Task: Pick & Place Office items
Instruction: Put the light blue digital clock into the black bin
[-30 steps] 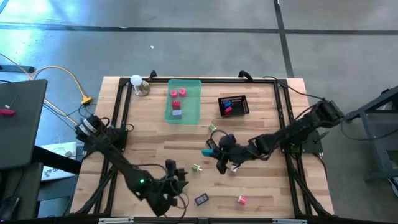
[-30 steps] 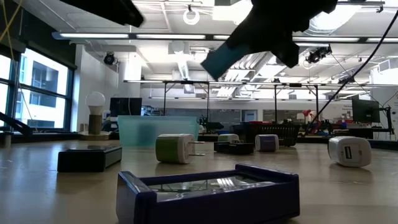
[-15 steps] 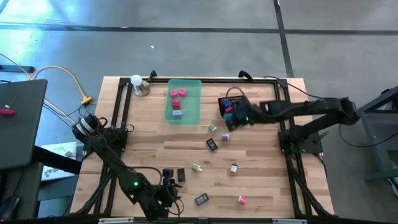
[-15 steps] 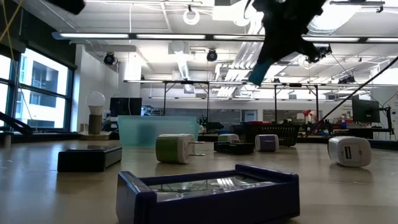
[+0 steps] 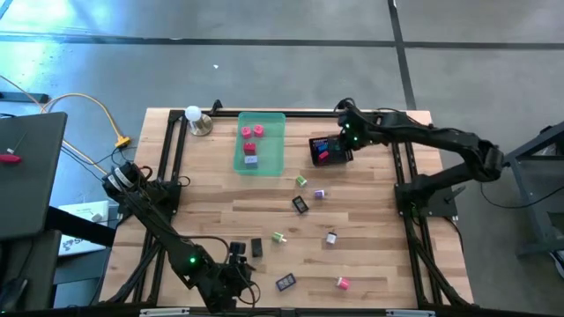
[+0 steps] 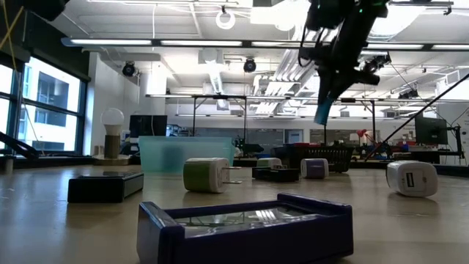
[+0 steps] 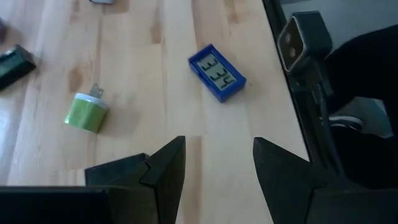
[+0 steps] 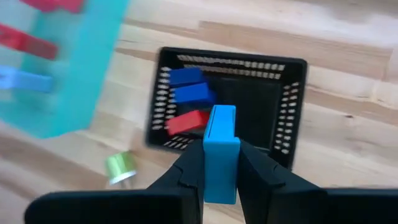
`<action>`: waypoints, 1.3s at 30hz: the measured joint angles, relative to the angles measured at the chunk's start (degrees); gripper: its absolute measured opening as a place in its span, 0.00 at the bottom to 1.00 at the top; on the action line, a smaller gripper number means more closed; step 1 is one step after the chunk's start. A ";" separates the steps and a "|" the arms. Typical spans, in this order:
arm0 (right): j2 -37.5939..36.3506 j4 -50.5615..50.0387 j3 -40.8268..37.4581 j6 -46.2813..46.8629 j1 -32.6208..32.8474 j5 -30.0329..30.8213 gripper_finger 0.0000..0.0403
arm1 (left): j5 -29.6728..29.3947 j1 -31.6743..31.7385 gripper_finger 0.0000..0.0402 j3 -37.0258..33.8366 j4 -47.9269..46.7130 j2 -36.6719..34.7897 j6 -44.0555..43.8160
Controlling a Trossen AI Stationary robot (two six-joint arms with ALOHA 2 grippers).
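Wood table [image 5: 370, 255], lit workshop bkgd; right pincer [image 8: 221, 163] pinching blue piece [image 8: 221, 149]; left pincer [image 7: 216, 163] spread.

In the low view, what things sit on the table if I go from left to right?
Light bulb → black flat piece → green tray → green-and-white plug → blue clock → lavender plug → black mesh basket → white plug.

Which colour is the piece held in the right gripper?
Bright blue piece, clearest in the right wrist view.
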 joint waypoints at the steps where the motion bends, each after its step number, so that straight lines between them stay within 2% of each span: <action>1: 0.87 -0.09 0.00 -0.10 -0.77 -0.52 0.13 | 0.31 0.00 0.45 0.00 0.05 0.00 0.00; 12: 9.87 0.14 0.00 -4.19 -4.88 -2.51 0.14 | 1.08 0.00 0.45 0.00 -1.00 0.02 -1.27; 21: 10.38 -0.05 0.00 -9.60 -4.61 -2.16 0.14 | 1.07 0.02 0.45 0.00 -1.04 0.02 -1.27; 29: 10.38 0.17 -0.02 -8.82 -4.37 -0.80 0.14 | 1.06 0.02 0.45 0.00 -1.03 0.04 -1.27; 34: 10.38 0.09 -0.02 -17.38 -6.09 -1.37 0.14 | 1.46 0.02 0.45 0.00 -1.04 0.04 -1.25; 39: 10.38 0.02 -0.02 -27.00 -7.16 -2.22 0.14 | 4.95 0.04 0.45 0.02 -1.39 0.07 0.41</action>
